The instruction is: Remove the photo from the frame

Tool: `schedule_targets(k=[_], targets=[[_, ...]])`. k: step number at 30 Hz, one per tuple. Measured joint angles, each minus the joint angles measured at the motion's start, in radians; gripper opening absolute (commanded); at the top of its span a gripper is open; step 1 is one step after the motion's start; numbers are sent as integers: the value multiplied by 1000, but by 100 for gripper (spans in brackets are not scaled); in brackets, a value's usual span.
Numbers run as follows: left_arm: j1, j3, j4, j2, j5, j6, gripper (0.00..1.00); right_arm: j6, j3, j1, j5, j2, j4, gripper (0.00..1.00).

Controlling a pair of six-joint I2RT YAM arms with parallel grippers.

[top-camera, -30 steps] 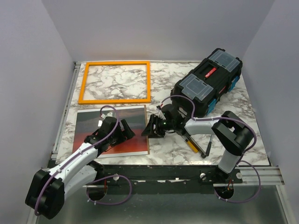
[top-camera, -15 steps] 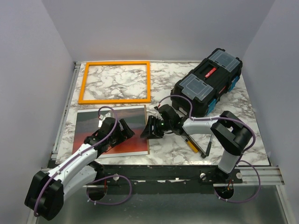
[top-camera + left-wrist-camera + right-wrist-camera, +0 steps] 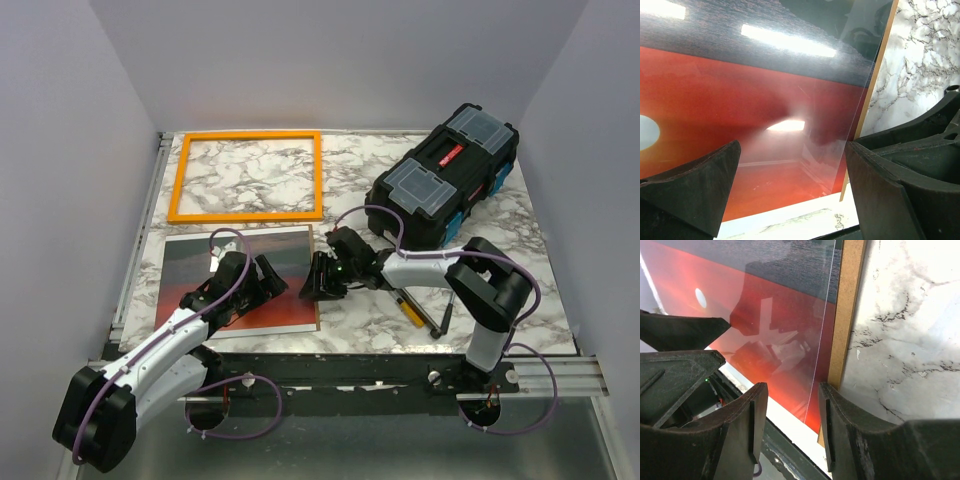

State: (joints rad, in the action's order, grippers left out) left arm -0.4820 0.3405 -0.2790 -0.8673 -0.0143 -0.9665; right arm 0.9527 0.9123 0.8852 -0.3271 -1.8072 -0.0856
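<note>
- Photo [image 3: 195, 270] lay flat on the marble table [image 3: 360, 160], near-left area, sunset side up, fully outside the frame [image 3: 248, 214].
- Frame lay flat at the far-left of the table, just beyond the photo's far edge, with bare marble showing through its opening. A narrow strip of table separated the two.
- Left gripper [image 3: 265, 280] sat low over the photo's near-right part. In the left wrist view its fingers [image 3: 700, 185] were spread wide, with red sky and dark sea band showing between them and the white sun [image 3: 647, 132] off to the left.
- Right gripper [image 3: 318, 280] was at the photo's right edge, pointing left toward the left gripper. Its jaws were apart, and the right wrist view showed the brown board edge [image 3: 847, 315] at the right-hand finger.
- Could not tell whether either gripper's tips touched the photo.
- A clear sheet [image 3: 790, 345] lay on the picture, its edge just inside the board edge. It carried glare and reflections of the grippers.
- Black toolbox [image 3: 445, 172] sat at far right, lid closed, well apart from the photo.
- A yellow-handled tool [image 3: 410, 308] and a thin black tool [image 3: 443, 315] lay near the right arm, in front of the toolbox.
</note>
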Motion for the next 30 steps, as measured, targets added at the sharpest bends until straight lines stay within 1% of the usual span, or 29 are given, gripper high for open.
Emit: schedule_targets(k=[6,16,30], targets=[[0,0,0,-2,-1,-5,89,-1,56,39,104,0,109,52],[0,0,-1,-3,-3,-9,89,11,88,92,229,9,185,52],[0,2,-14,3,-12,-13,90,40,98,141,309,26,255,51]])
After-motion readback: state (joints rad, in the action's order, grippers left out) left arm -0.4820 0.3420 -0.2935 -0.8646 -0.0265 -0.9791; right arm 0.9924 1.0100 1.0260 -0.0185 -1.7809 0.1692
